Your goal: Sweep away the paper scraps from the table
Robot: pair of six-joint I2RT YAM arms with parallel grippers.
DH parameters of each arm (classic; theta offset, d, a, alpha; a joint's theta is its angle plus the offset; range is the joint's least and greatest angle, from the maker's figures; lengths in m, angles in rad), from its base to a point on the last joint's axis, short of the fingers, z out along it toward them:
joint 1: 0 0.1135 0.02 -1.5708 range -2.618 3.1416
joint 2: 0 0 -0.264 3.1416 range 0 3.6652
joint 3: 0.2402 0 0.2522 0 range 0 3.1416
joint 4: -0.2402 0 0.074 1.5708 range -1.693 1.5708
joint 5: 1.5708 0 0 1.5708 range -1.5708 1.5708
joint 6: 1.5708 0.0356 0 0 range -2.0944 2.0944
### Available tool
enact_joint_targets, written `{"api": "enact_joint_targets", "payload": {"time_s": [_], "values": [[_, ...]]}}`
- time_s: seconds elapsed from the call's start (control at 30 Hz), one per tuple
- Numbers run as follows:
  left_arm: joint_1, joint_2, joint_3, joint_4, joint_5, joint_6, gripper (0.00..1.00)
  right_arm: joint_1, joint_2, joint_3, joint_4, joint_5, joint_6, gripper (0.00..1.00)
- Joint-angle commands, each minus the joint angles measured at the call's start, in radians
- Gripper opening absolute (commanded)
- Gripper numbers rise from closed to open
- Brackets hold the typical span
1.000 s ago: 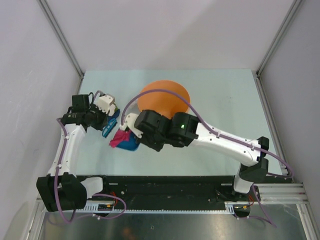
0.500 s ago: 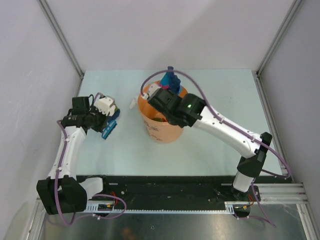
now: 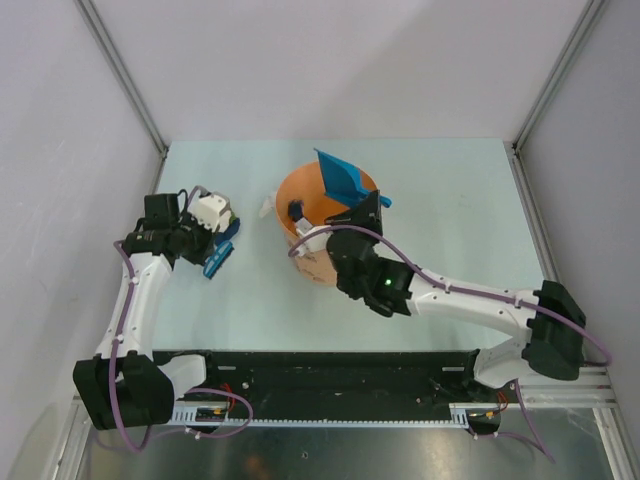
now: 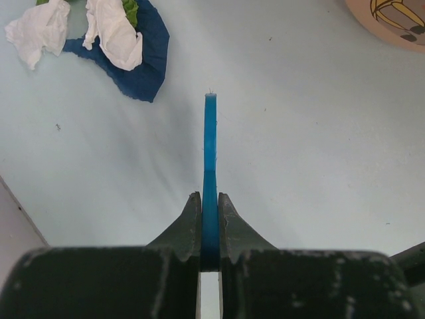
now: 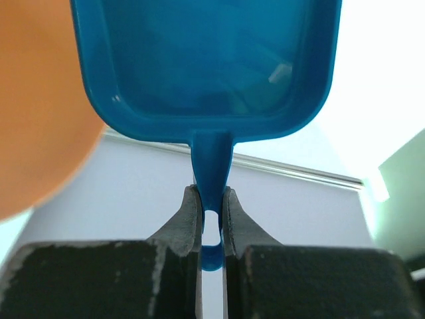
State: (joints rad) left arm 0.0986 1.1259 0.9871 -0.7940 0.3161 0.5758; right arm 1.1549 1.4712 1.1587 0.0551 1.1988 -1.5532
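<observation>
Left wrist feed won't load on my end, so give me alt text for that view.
The left gripper is clamped on a thin blue brush seen edge-on above the table. White, dark blue and green paper scraps lie at upper left, apart from it.

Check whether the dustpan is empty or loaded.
Empty, as far as shown: in the right wrist view the dustpan is bare blue inside with nothing lying in it, though its front edge is cut off.
</observation>
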Motion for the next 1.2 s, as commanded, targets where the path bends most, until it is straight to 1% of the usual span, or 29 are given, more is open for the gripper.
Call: {"api": "enact_joint_targets", "payload": {"time_s": [0.0,0.07,0.13,0.23,0.27,0.3,0.33,0.37,0.4,0.43,0.47,0.5,0.53,0.57,0.6,0.63,0.67,0.7,0.73,0.8,0.83,0.97,1.0,1.1,1.17], "values": [[0.006,-0.032,-0.008,0.016,0.001,0.019,0.0,-0.009,-0.094,-0.077,0.393,-0.044,-0.4,0.0],[0.004,-0.035,-0.008,0.016,0.005,0.019,0.0,-0.017,-0.107,-0.097,0.385,-0.071,-0.412,0.0],[0.006,-0.037,-0.008,0.018,0.006,0.021,0.0,-0.026,-0.118,-0.114,0.422,-0.087,-0.45,0.0],[0.006,-0.038,-0.002,0.016,0.012,0.022,0.0,-0.049,-0.118,-0.119,0.439,-0.102,-0.438,0.0],[0.006,-0.038,0.001,0.016,0.021,0.018,0.0,-0.05,-0.117,-0.119,0.468,-0.107,-0.427,0.0],[0.006,-0.035,0.007,0.016,0.035,0.015,0.0,-0.049,-0.117,-0.117,0.541,-0.116,-0.41,0.0],[0.006,-0.034,0.027,0.016,0.052,0.009,0.0,-0.047,-0.12,-0.113,0.56,-0.122,-0.339,0.0],[0.006,-0.022,0.042,0.016,0.111,-0.01,0.0,-0.044,-0.123,-0.072,0.551,-0.114,-0.271,0.0],[0.004,-0.012,0.063,0.019,0.15,-0.025,0.0,-0.044,-0.126,-0.041,0.426,-0.105,-0.187,0.0],[0.006,0.0,0.115,0.022,0.188,-0.046,0.0,-0.044,-0.13,-0.002,0.342,-0.097,0.019,0.0],[0.003,0.041,0.145,0.033,0.237,-0.113,0.0,-0.046,-0.133,0.048,0.218,-0.102,0.097,0.0],[-0.002,0.064,0.174,0.042,0.298,-0.154,0.0,-0.047,-0.135,0.062,0.186,-0.107,0.164,0.0],[-0.025,0.093,0.232,0.082,0.31,-0.198,0.0,-0.049,-0.138,0.068,0.171,-0.108,0.203,0.0],[-0.037,0.118,0.257,0.111,0.304,-0.293,0.0,-0.049,-0.14,0.07,0.161,-0.102,0.24,0.0],[-0.051,0.171,0.278,0.143,0.257,-0.338,0.0,-0.052,-0.14,0.07,0.161,-0.09,0.248,0.0],[-0.077,0.195,0.315,0.21,0.227,-0.376,0.0,-0.054,-0.135,0.07,0.16,-0.067,0.255,0.0],[-0.089,0.219,0.334,0.241,0.198,-0.436,0.0,-0.055,-0.132,0.07,0.141,-0.058,0.277,0.0],[-0.117,0.28,0.355,0.266,0.142,-0.456,0.0,-0.057,-0.132,0.07,0.123,-0.053,0.292,0.0],[-0.149,0.314,0.402,0.294,0.126,-0.471,0.0,-0.058,-0.134,0.07,0.105,-0.048,0.31,0.0],[-0.177,0.391,0.464,0.297,0.109,-0.514,0.0,-0.06,-0.143,0.07,0.072,-0.047,0.359,0.0],[-0.198,0.467,0.519,0.299,0.112,-0.534,0.0,-0.064,-0.147,0.07,0.065,-0.047,0.376,0.0],[-0.226,0.636,0.622,0.328,0.103,-0.675,0.0,-0.08,-0.178,0.07,-0.045,-0.077,0.487,0.0],[-0.234,0.665,0.636,0.357,0.088,-0.686,0.0,-0.083,-0.187,0.072,-0.075,-0.094,0.528,0.0],[-0.246,0.77,0.697,0.386,0.054,-0.729,0.0,-0.093,-0.196,0.072,-0.152,-0.107,0.571,0.0],[-0.246,0.854,0.775,0.386,0.008,-0.748,0.0,-0.098,-0.196,0.075,-0.181,-0.104,0.591,0.0]]}}
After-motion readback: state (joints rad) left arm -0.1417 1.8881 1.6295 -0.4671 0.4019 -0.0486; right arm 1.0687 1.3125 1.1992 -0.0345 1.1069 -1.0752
